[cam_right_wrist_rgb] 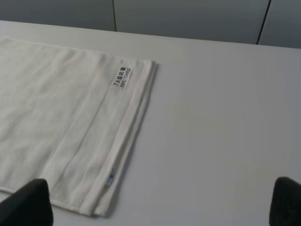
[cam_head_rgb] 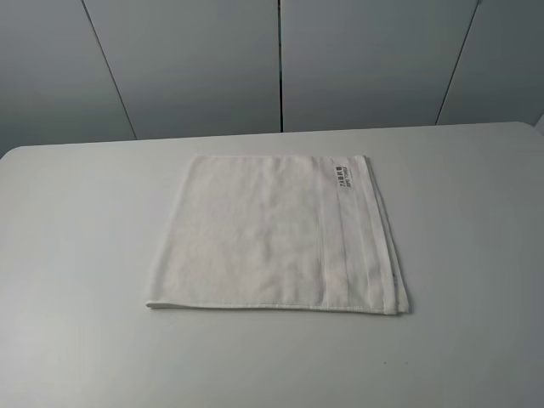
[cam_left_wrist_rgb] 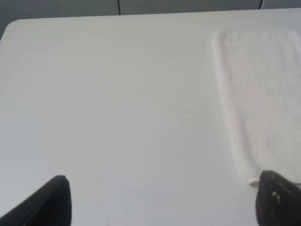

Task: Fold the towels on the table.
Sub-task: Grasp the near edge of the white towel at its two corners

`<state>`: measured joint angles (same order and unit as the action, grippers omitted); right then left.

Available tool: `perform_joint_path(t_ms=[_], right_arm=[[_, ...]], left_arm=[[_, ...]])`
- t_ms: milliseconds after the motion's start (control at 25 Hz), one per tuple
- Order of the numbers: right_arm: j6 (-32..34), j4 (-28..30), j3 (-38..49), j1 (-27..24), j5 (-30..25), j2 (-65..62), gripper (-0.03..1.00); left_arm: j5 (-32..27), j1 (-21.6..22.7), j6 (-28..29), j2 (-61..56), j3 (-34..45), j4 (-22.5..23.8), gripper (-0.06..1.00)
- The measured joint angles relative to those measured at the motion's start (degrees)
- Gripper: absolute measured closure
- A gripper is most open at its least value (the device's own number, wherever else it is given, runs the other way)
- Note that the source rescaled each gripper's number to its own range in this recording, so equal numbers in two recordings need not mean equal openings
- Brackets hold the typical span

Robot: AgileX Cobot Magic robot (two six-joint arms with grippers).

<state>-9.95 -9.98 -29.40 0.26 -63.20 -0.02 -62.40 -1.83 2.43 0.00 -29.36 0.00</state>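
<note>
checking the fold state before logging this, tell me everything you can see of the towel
The towel is white terry cloth, lying flat near the middle of the white table, roughly square in outline. A woven border stripe runs along its right side, with a small dark-printed label by the far right corner. Stacked edges on that side, clear in the right wrist view, suggest it is already folded into layers. Only the table is seen touching it.
</note>
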Motion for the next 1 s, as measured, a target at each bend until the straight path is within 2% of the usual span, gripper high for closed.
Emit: perform_joint_path(t_ms=[840,1000], right_arm=[[0.47,-2.81,0.0,0.0,0.0,0.0,-0.03],[2.5,-2.46,-1.06,0.0,-2.39,1.62,-0.03]], left_arm=[[0.0,0.0,0.0,0.0,0.0,1.5,-0.06],[0.57,0.0,-1.31,0.58,-2.1,3.41,-0.06]])
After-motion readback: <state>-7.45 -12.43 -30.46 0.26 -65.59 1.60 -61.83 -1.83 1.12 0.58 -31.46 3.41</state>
